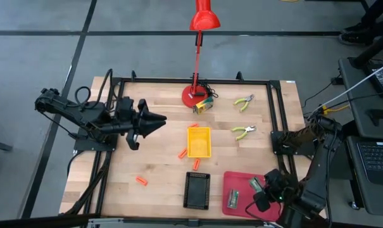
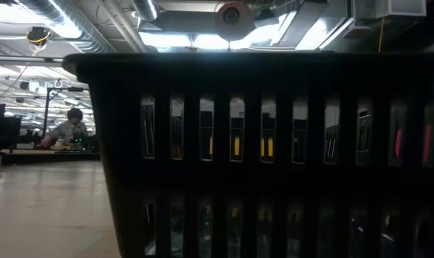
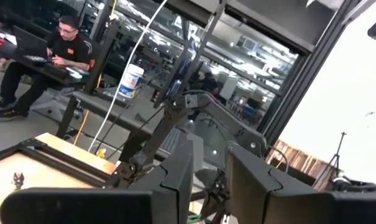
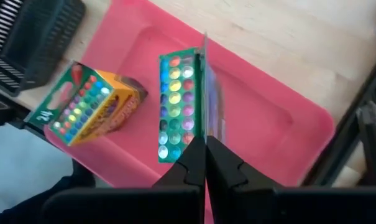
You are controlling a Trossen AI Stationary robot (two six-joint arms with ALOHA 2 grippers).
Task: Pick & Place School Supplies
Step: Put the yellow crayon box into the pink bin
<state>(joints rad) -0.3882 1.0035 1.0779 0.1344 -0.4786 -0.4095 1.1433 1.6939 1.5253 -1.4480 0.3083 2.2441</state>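
Right end effector (image 4: 205, 163) is pinched shut on the flat paint box (image 4: 178, 106), long axis pointing straight out from it, directly over the red tray (image 4: 262, 112). Left end effector (image 1: 158, 118): can't tell.

Grey floor (image 1: 147, 16) crossed by dark lines surrounds the wooden table (image 1: 159, 171); ceiling lights (image 2: 202, 39) glow; a person (image 3: 57, 50) sits at a far desk.

- Left arm (image 1: 83, 114) stretched level across the table's left side, wrist turned toward the middle; left gripper (image 1: 161, 118) raised, fingers (image 3: 175, 180) slightly apart, nothing between them.
- Right arm (image 1: 311, 164) folded back at the near right corner; right gripper (image 4: 205, 152) pointing down, fingertips pressed together.
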